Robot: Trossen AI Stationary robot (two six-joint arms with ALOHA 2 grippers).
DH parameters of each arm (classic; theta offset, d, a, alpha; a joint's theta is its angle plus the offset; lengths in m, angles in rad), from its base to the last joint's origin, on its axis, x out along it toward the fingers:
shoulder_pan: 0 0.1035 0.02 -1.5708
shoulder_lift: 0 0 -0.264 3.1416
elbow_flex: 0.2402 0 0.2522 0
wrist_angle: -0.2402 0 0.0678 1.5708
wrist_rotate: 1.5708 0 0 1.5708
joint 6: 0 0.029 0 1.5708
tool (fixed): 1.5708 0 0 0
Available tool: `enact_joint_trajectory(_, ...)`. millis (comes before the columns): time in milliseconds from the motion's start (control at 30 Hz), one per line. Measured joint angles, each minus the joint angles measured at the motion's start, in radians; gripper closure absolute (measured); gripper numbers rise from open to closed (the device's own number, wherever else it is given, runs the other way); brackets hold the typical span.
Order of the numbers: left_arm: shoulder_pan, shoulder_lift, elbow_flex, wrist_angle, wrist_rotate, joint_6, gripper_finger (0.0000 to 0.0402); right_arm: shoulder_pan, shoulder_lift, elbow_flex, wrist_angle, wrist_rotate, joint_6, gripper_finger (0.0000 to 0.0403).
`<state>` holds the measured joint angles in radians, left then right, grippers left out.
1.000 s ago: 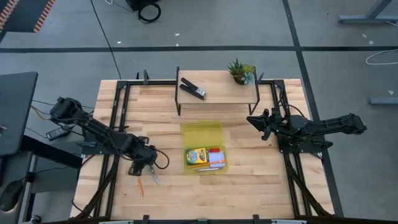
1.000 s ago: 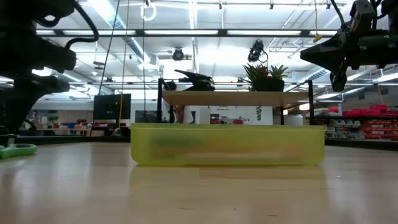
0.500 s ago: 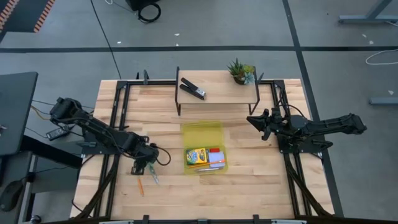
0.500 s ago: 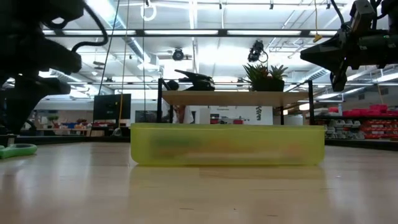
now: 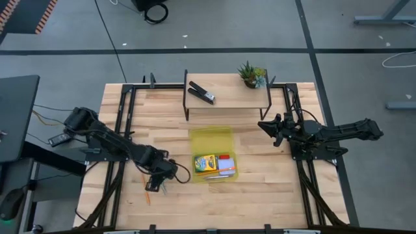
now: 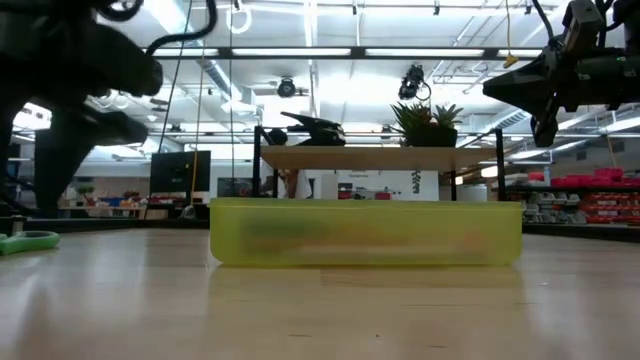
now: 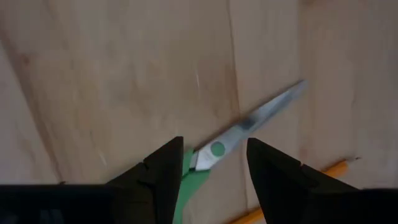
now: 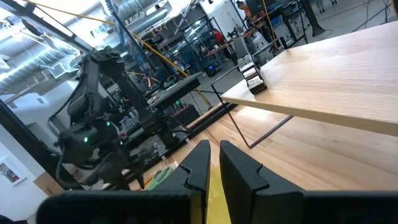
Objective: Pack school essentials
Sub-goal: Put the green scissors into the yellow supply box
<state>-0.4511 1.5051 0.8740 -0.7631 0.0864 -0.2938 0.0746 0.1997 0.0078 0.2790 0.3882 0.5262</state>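
My left gripper (image 5: 160, 182) hangs low over the table's near left part, left of the yellow-green box (image 5: 211, 138). It is open. In the left wrist view its fingers (image 7: 214, 142) stand on either side of the green-handled scissors (image 7: 249, 121), near the pivot. The scissors lie flat on the wood. An orange pencil (image 5: 147, 195) lies beside them. The box holds the crayon box (image 5: 205, 162), the red eraser (image 5: 225, 157) and the pale blue notepad (image 5: 226, 166). My right gripper (image 5: 265, 125) waits shut above the table's right side.
A low shelf (image 5: 227, 101) at the far edge carries the black stapler (image 5: 201, 93) and the potted plant (image 5: 252, 75). The yellow-green box (image 6: 365, 232) sits mid-table. Bare wood lies in front of the box and to its right.
My left gripper has moved toward the table's right and near edges, closer to the box, and now stands over the scissors. The scissors and the pencil have stayed where they were.
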Motion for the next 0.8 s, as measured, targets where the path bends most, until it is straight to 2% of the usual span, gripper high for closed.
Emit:
enact_joint_trajectory(233,0.000,0.156,0.091,-0.167,-0.005,0.177,0.0185,0.000,0.000,0.000,0.000,0.000,0.000,0.0361)
enact_joint_trajectory(500,0.030,0.142,0.065,-0.283,-0.009,0.374,0.0184,0.000,0.000,0.000,0.000,0.000,0.000,0.0361)
enact_joint_trajectory(700,0.057,0.131,0.031,-0.320,-0.096,0.542,0.0196,0.000,0.000,0.000,0.000,0.000,0.000,0.0361)
enact_joint_trajectory(800,0.066,0.131,0.009,-0.315,-0.109,0.576,0.0200,0.000,0.002,0.000,0.000,0.000,0.000,0.0361)
